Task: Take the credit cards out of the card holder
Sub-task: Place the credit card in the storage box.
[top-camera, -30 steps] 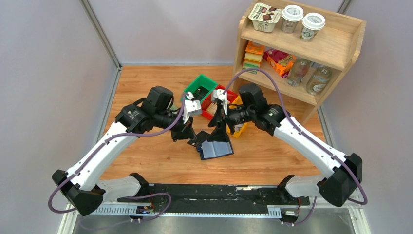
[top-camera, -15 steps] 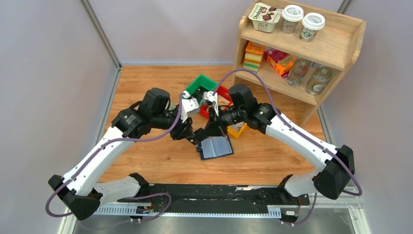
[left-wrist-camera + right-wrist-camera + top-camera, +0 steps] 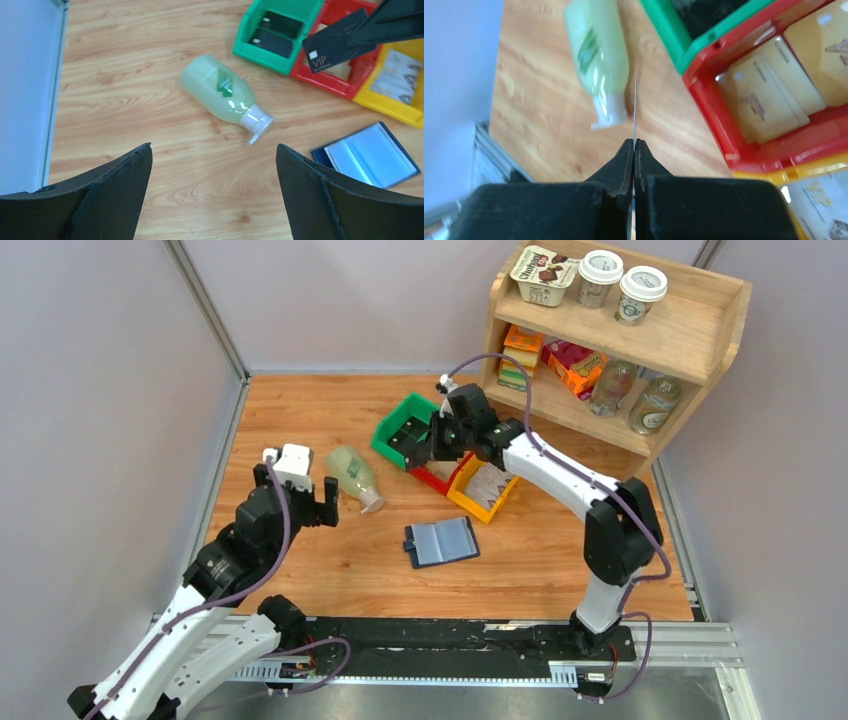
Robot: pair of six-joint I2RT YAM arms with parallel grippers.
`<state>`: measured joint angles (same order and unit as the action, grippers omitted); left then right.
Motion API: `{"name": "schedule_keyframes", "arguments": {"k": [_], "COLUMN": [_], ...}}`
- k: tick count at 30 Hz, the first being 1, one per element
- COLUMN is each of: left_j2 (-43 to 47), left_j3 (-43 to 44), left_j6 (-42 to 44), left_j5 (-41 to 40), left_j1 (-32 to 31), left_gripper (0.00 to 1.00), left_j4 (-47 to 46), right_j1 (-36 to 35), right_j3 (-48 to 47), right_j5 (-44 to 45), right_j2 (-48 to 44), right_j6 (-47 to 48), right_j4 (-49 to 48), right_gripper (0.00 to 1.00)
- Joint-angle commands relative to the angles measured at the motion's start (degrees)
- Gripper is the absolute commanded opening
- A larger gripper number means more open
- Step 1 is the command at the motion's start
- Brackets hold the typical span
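The card holder [image 3: 442,541] lies open and flat on the wooden table, navy with pale clear sleeves; it also shows in the left wrist view [image 3: 367,155]. My right gripper [image 3: 428,443] is shut on a black credit card marked VIP [image 3: 332,42], held in the air over the green and red bins. The right wrist view shows that card edge-on [image 3: 634,100] between the closed fingers of the right gripper [image 3: 634,142]. My left gripper [image 3: 297,496] stands open and empty at the left, well away from the holder, its fingers wide apart over bare wood [image 3: 214,150].
A pale green bottle [image 3: 356,476] lies on its side between the left gripper and the bins. The green bin [image 3: 396,426] holds dark cards, the red bin [image 3: 769,100] beige ones, the yellow bin [image 3: 487,492] printed ones. A wooden shelf [image 3: 620,340] stands back right.
Both grippers have left the card holder. The left one opened and pulled back to the left. The right one shut on a black card and carried it back over the bins.
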<state>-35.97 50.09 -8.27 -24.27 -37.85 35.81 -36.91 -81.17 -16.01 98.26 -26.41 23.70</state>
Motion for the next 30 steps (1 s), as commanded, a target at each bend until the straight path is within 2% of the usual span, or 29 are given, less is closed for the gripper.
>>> {"name": "schedule_keyframes", "arguments": {"k": [1, 4, 9, 19, 23, 30], "left_j2": [4.6, 6.3, 6.0, 4.6, 3.9, 3.5], "left_j3": [-5.3, -8.3, -8.8, -8.7, -8.5, -8.6], "left_j6": [-10.0, -11.7, -13.2, -13.6, -13.6, -13.6], "left_j5": [-11.6, -11.8, -11.1, -8.7, -8.1, -6.8], "left_j1": [0.1, 0.1, 0.1, 0.1, 0.1, 0.1], "left_gripper": [1.00, 0.99, 0.98, 0.96, 0.96, 0.96], "left_j4": [-1.9, -1.1, -0.4, -1.1, -0.9, -1.2], "right_j1": [-0.2, -0.4, -0.4, -0.4, -0.4, -0.4], "right_j3": [-11.8, -18.8, -30.0, -41.2, -42.2, -40.4], "right_j5": [12.2, 17.9, 26.8, 28.0, 27.8, 28.7], "right_j2": [8.9, 15.5, 24.9, 37.2, 39.6, 38.1], "right_j6": [-16.4, -21.3, -27.4, -32.6, -33.7, -31.1], "right_j4": [-2.9, -0.9, 6.3, 7.5, 7.8, 8.1], "right_gripper": [0.00, 0.00, 0.00, 0.02, 0.10, 0.41]}}
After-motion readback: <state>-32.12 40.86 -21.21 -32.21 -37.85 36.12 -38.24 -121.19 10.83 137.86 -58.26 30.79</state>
